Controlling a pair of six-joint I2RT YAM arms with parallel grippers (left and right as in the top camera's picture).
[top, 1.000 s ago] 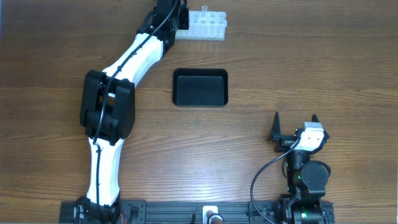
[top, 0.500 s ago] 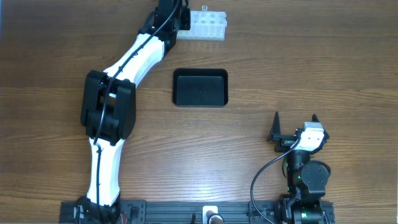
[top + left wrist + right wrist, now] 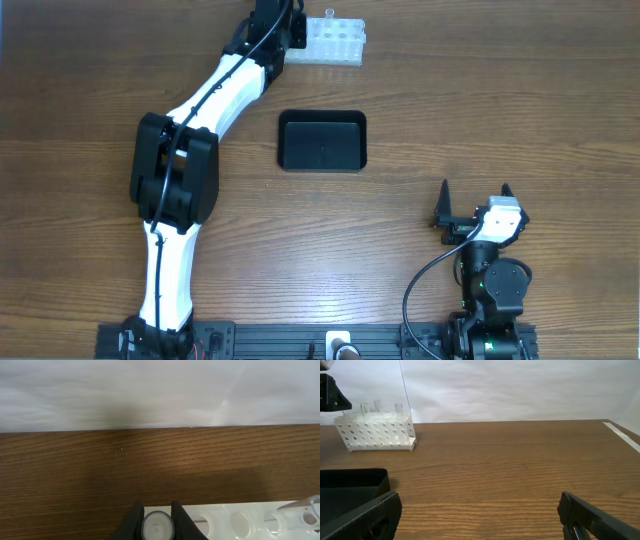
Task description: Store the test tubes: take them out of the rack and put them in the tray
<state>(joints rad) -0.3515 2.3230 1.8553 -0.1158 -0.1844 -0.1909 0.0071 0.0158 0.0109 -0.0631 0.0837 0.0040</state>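
At the wooden bench's [image 3: 500,100] far edge, the left claw [image 3: 157,510] pinches a clear test tube [image 3: 158,526] seated in its white perforated rack [image 3: 335,42]; a tilted lift could topple the rack.

Brown wooden desk [image 3: 520,110] is spreading under everything, its grain running side to side in the top view and the light lying evenly on it with a soft sheen. A plain white backdrop [image 3: 520,390] is rising behind the far edge, faintly wrinkled; cloth or paper, cannot tell. In the left wrist view a broad grey shadow [image 3: 115,412] is lying on the backdrop's lower part, and a darker band is falling across the wood below it. A pale strip [image 3: 620,431] is lying flat on the wood, near the backdrop's foot.
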